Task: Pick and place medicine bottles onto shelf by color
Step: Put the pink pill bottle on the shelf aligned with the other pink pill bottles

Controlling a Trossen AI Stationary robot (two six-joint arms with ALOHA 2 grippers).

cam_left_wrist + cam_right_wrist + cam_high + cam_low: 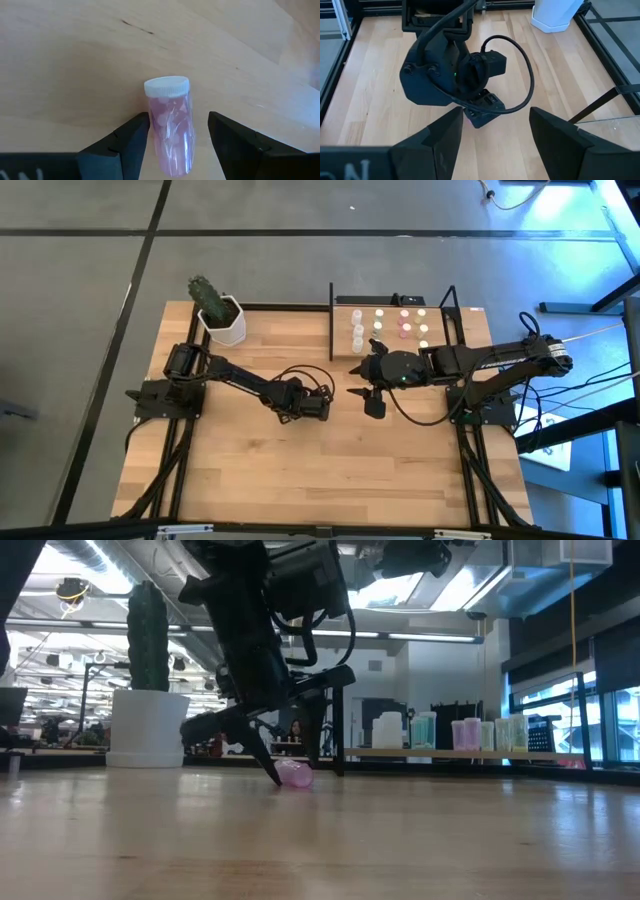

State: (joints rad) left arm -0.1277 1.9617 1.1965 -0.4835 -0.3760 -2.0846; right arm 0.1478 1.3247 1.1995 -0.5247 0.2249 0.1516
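This looks like a robotics lab set in a large open industrial hall. The low view shows exposed ceiling ducts, strip lighting, tall windows and distant benches crowded with equipment, while the high view shows a grey concrete floor marked with dark lines. Two dark robot arms are bolted to a light-wood tabletop on a black metal frame, with loose cables trailing beside it.
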